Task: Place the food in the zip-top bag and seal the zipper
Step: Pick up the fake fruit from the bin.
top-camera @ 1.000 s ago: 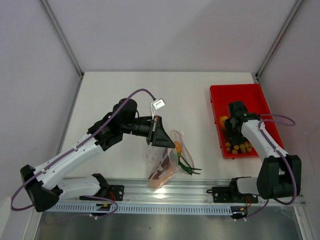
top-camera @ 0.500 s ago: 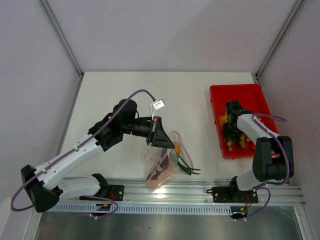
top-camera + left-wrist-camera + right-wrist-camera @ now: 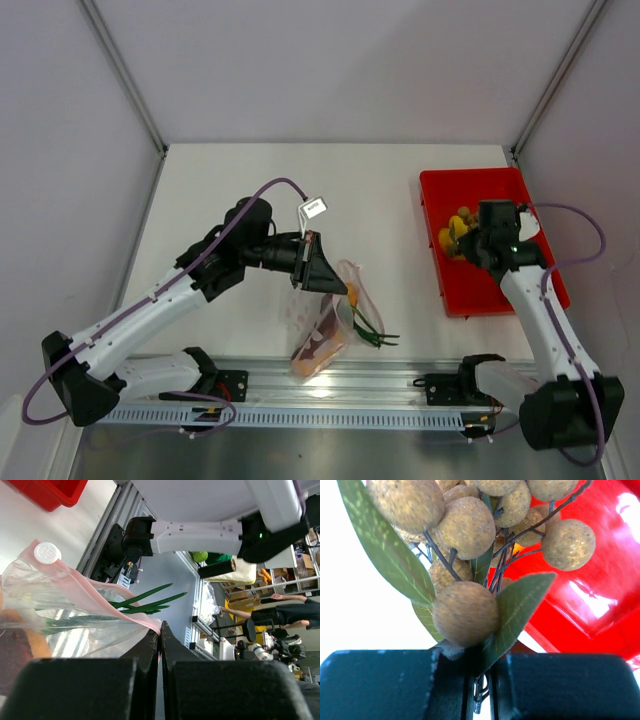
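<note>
Longan bunch point(image 3: 465, 612) is pinched and up over the red tray point(image 3: 500, 185), next stop the bag

Right gripper point(image 3: 480, 665) has its 2 jaws squeezed on the stem and leaves, with the bunch hanging over the tray at the table's point(image 3: 250, 180) right edge. Left gripper point(image 3: 160, 635) is pressed tight on the zipper point(image 3: 80, 577), holding the zip-top bag point(image 3: 325, 325) up near the middle of the near edge, with the green onion point(image 3: 372, 330) poking out. I'd carry the bunch across high, come down over the mouth, and drop it berries first so the twigs don't snag the rim or that onion.
</note>
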Robot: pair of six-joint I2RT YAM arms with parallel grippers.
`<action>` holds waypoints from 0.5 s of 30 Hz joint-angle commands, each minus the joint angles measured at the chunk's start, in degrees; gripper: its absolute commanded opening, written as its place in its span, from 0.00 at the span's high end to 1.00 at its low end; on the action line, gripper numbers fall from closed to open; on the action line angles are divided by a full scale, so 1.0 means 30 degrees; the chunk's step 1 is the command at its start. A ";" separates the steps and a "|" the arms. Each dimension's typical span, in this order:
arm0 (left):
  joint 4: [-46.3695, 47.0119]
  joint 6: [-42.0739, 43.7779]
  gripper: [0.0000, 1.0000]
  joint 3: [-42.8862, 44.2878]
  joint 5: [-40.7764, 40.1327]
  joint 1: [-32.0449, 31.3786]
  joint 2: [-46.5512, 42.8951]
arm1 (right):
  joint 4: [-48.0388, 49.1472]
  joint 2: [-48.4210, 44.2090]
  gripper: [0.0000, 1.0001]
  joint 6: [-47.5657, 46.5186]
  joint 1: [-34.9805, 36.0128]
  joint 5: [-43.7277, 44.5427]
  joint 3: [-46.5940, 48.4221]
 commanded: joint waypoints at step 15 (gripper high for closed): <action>-0.1038 0.0759 0.99 0.1290 -0.0631 0.0906 0.0803 | -0.0169 -0.4704 1.00 -1.1064 0.5557 -1.5329 0.5761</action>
